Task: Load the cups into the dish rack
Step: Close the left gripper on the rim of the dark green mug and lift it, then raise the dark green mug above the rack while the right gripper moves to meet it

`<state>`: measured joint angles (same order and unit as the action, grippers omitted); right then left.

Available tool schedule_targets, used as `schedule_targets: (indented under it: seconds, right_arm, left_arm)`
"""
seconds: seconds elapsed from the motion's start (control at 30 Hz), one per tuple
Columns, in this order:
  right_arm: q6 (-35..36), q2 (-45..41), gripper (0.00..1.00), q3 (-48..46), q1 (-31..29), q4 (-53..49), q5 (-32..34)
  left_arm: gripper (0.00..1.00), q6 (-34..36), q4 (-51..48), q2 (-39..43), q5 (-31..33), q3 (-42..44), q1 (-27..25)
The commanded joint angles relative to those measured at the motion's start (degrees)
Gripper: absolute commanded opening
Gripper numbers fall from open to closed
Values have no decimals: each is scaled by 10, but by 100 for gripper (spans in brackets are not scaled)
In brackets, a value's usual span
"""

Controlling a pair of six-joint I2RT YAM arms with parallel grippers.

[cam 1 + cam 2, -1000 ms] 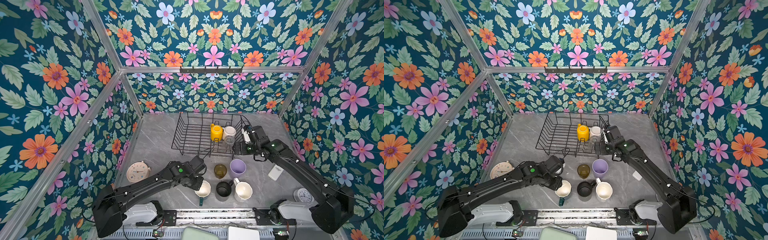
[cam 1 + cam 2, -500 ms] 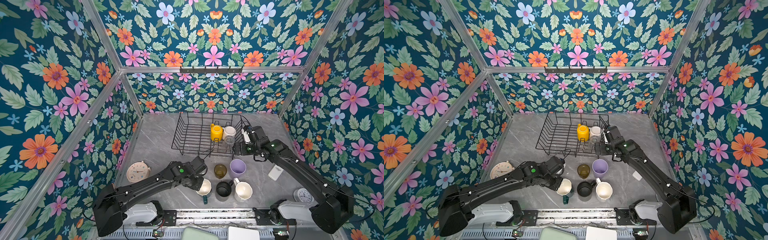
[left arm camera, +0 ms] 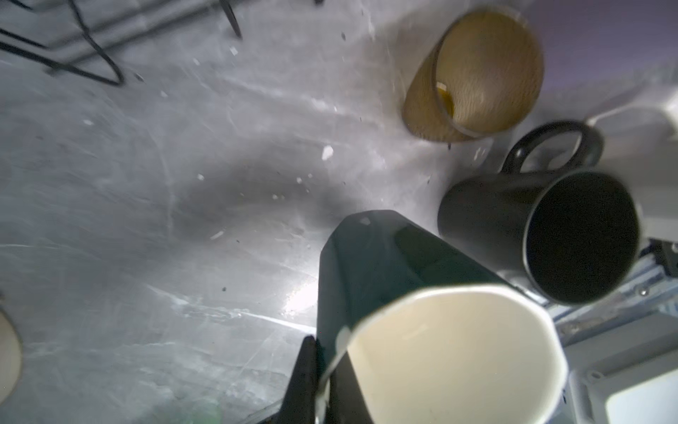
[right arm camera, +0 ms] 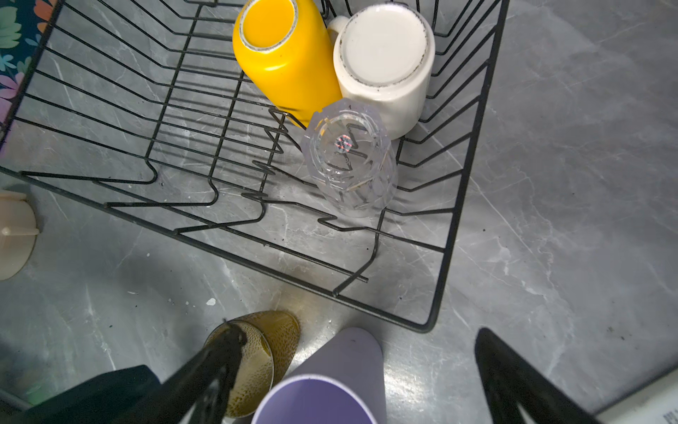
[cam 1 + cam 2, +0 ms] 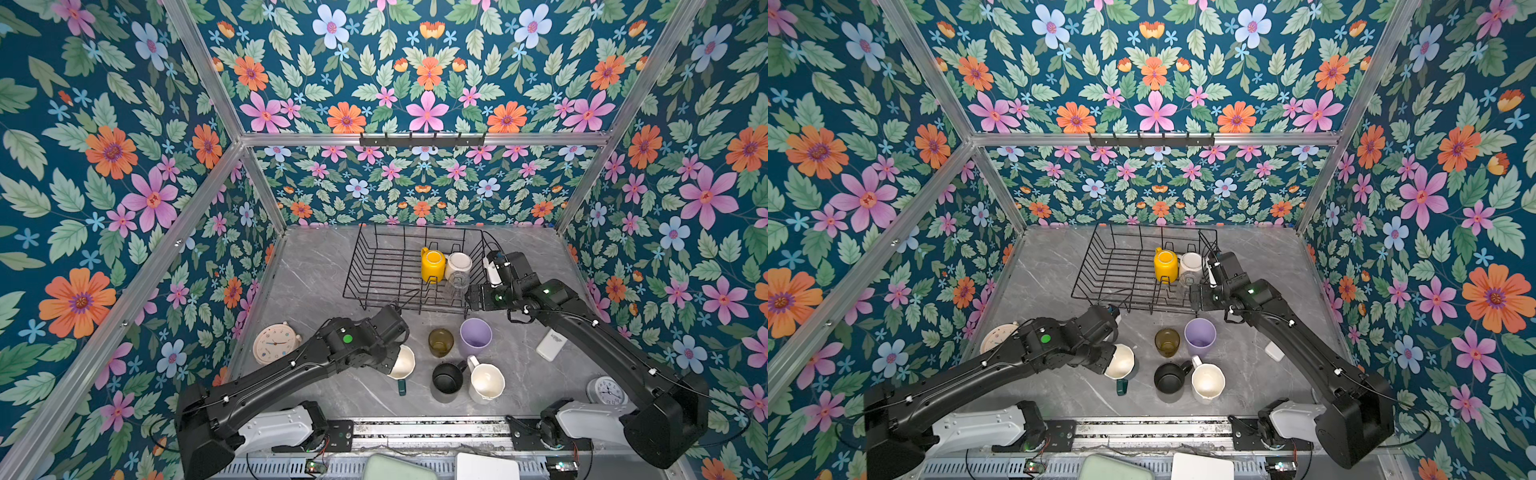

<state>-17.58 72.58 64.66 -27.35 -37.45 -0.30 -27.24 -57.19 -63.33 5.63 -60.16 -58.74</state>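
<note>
Dark-green mug (image 5: 402, 365), cream inside, is being held tilted at the near left of the cup cluster above the tabletop (image 5: 316, 266), handle pointing toward the near edge. Its base is off the surface. Left end effector (image 3: 324, 374) is pinching the mug's rim wall, one finger outside and one inside, pressed tight.

Just beside it to the right, black mug (image 5: 447, 378) is standing upright, touching or nearly touching the cream-white mug (image 5: 486, 382) further right. Behind these, amber glass (image 5: 440, 343) and lilac tumbler (image 5: 476, 336) are standing side by side, close but apart.

Further back, the dish rack (image 5: 352, 266) is sitting mid-tabletop. It's holding three cups in its right part: yellow mug (image 4: 282, 62) and upturned white mug (image 4: 385, 62), both bottom-up and touching, and the clear glass (image 4: 352, 161), also inverted, just in front of them.

Right end effector (image 4: 363, 367) is hovering over the rack's near right corner, above the lilac tumbler, fingers spread wide and gripping nothing.

Round alarm clock (image 5: 274, 343) is lying left of the left arm.
</note>
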Motion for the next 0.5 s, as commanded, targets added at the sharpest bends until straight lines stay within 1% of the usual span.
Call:
schedule_targets:
  seconds: [0.0, 0.1, 0.2, 0.27, 0.33, 0.4, 0.47]
  right_arm:
    - [-1, -11, 99, 4, 0, 9, -22]
    - [-2, -26, 99, 0, 0, 22, -44]
    - [-3, -46, 98, -6, 0, 39, -83]
    - [-6, -61, 98, -12, -1, 54, -114]
    - [-12, -78, 98, -17, 0, 71, -139]
    - [-23, -96, 98, -25, -1, 91, -166]
    - [-35, -107, 99, -35, 0, 113, -195]
  left_arm:
    - [0, 38, 6, 19, 68, -32, 0]
    - [0, 52, 35, 30, 99, -50, 4]
    - [0, 66, 83, 42, 89, -54, 21]
    - [0, 75, 135, 52, 55, -49, 45]
    - [0, 84, 165, 59, 6, -43, 85]
    - [0, 95, 185, 66, -62, -36, 151]
    - [0, 109, 206, 73, -118, -30, 198]
